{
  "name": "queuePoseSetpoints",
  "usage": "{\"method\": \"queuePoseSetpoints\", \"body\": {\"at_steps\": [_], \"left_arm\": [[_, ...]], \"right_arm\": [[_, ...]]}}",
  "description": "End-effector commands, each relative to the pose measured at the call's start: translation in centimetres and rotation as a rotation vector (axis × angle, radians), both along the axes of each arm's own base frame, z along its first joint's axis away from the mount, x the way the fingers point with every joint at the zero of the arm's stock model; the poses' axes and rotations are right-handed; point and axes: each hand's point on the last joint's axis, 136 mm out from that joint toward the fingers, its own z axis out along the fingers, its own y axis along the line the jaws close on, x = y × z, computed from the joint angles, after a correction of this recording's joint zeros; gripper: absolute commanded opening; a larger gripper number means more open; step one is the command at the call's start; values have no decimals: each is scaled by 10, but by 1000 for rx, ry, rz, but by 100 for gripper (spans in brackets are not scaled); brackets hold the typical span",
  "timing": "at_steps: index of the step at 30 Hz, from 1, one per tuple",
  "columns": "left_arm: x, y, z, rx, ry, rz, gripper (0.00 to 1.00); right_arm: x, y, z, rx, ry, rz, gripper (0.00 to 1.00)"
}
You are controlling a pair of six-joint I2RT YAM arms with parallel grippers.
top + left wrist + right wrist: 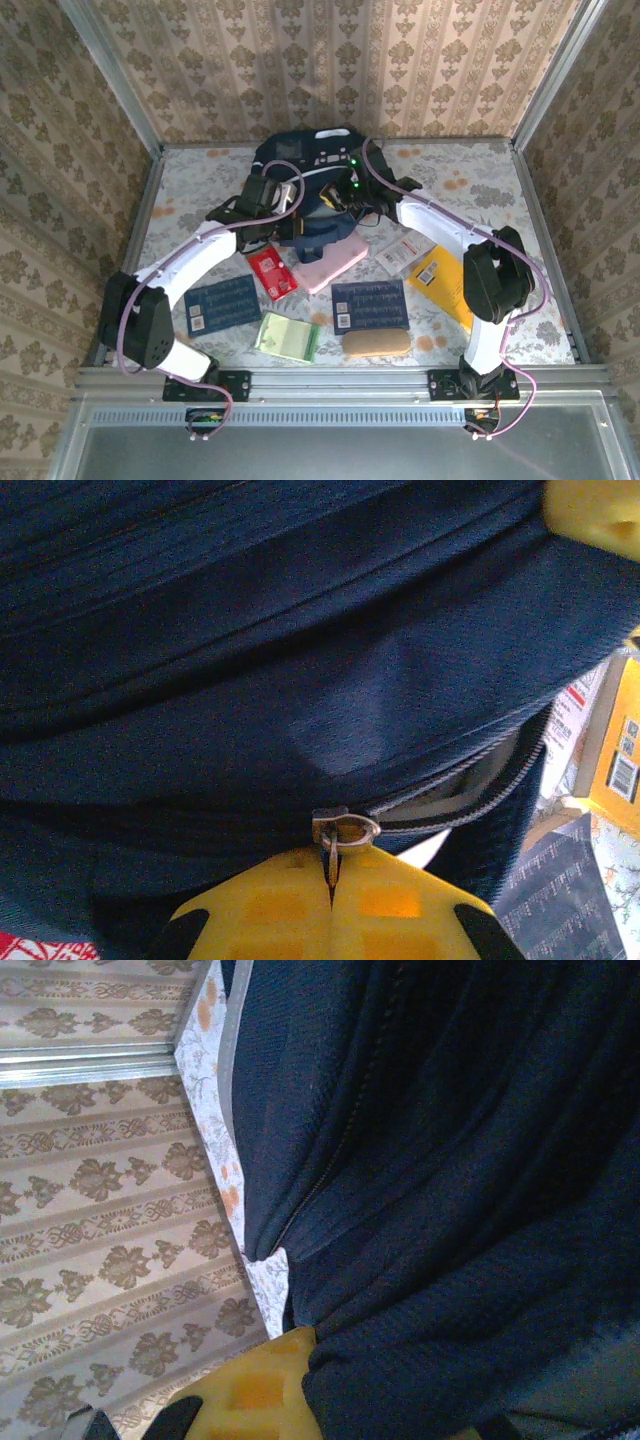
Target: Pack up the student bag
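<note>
The large dark navy fabric backpack (300,660) lies right against the left gripper (333,870), which pinches its metal zipper pull (345,830). The part-open slit shows pale lining (470,780) (contents unreadable). The right gripper (295,1360), half buried, is clamped on backpack cloth.

I see white links and black joints on my left arm (195,262) and right arm (432,228), lilac cables (543,285) along both, green lights (353,163) at right wrist; left gripper (332,868) fingers (265,910) yellow, black-cornered.
</note>
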Motion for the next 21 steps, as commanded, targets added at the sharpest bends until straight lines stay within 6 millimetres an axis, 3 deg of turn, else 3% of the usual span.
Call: {"method": "queuePoseSetpoints", "body": {"at_steps": [1,14,21], "left_arm": [[4,16,17,-10,-10,32,0],[45,57,7,-54,32,161,0],[58,68,6,-59,34,176,0]], "right_arm": [[11,-14,37,-36,-125,11,0],[16,-18,75,-48,-255,166,0],[16,-29,71,-109,-247,176,0]]}}
